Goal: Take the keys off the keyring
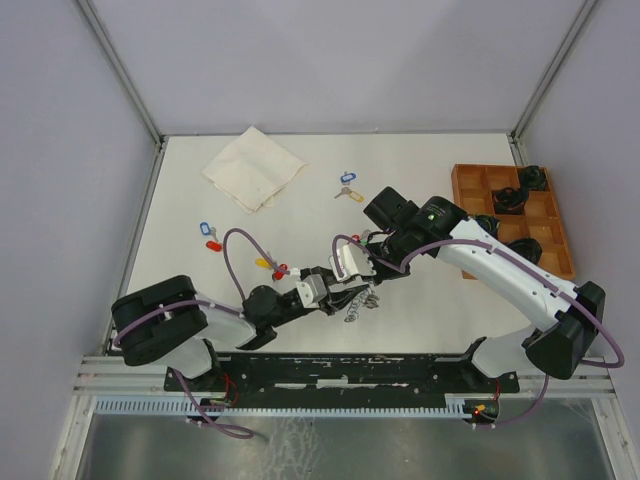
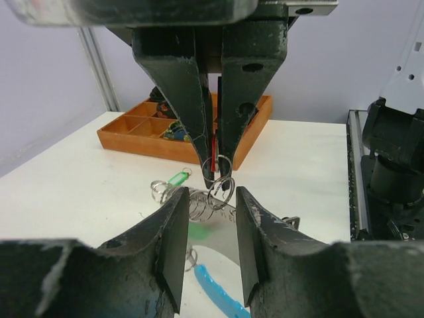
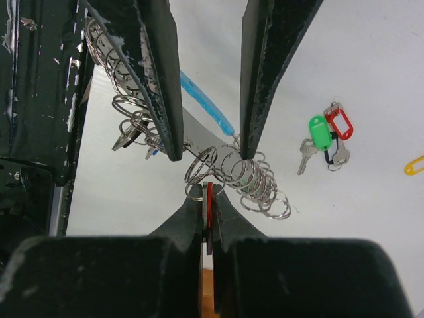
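The keyring (image 1: 362, 297) hangs at mid-table: a light-blue band (image 2: 222, 291) with a row of silver split rings (image 3: 260, 187). My left gripper (image 2: 207, 199) has its jaws apart across the band's flat width, which touches neither pad. It also shows in the right wrist view (image 3: 210, 154). My right gripper (image 3: 209, 192) is shut on a red-tagged key (image 3: 210, 200) whose split ring is still on the keyring. In the left wrist view the right gripper (image 2: 213, 169) comes down from above. More keys (image 3: 126, 136) hang on the keyring's far part.
Loose tagged keys lie on the table: green (image 3: 318, 129) and red (image 3: 340, 122) ones, a yellow tag (image 1: 263, 264), a blue tag (image 1: 208, 230) at left, another blue tag (image 1: 347, 180) at back. A cloth (image 1: 254, 167) lies back left. A wooden tray (image 1: 470, 185) stands right.
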Robot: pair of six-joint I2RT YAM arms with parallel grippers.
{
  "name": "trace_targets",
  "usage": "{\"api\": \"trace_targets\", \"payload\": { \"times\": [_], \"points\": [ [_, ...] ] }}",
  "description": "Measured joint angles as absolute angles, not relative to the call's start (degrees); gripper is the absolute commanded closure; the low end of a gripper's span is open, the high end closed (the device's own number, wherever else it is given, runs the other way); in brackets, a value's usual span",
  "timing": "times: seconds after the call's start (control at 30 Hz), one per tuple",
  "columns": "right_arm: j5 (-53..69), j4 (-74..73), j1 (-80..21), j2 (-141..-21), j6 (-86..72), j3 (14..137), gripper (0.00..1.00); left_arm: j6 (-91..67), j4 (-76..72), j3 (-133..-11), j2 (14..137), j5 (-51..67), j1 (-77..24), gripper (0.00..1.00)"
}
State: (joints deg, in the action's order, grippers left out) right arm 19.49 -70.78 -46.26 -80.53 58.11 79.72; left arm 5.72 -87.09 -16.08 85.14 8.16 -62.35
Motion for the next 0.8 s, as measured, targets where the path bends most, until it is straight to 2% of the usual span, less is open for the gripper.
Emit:
{"api": "trace_targets", "payload": {
  "times": [0.17, 0.63, 0.7, 0.8],
  "points": [
    [19.42, -70.98, -46.35, -80.53, 58.11, 79.72, 0.99, 6.13, -87.22, -16.56, 86.63, 8.73, -62.35, 0.66],
    [19.44, -71.18, -46.39, -80.53, 58.11, 79.72, 0.99, 7.60, -87.20, -17.34, 88.23, 9.67, -62.33, 0.67],
    [19.44, -71.18, -46.39, -80.53, 58.11, 79.72, 0.99, 7.70, -87.22, -17.34, 88.25, 9.74, -62.33, 0.72],
    [19.44, -71.18, -46.39, -80.53, 58.11, 79.72, 0.99, 7.75, -87.24, -17.34, 88.25, 9.98, -62.33, 0.73]
  ]
}}
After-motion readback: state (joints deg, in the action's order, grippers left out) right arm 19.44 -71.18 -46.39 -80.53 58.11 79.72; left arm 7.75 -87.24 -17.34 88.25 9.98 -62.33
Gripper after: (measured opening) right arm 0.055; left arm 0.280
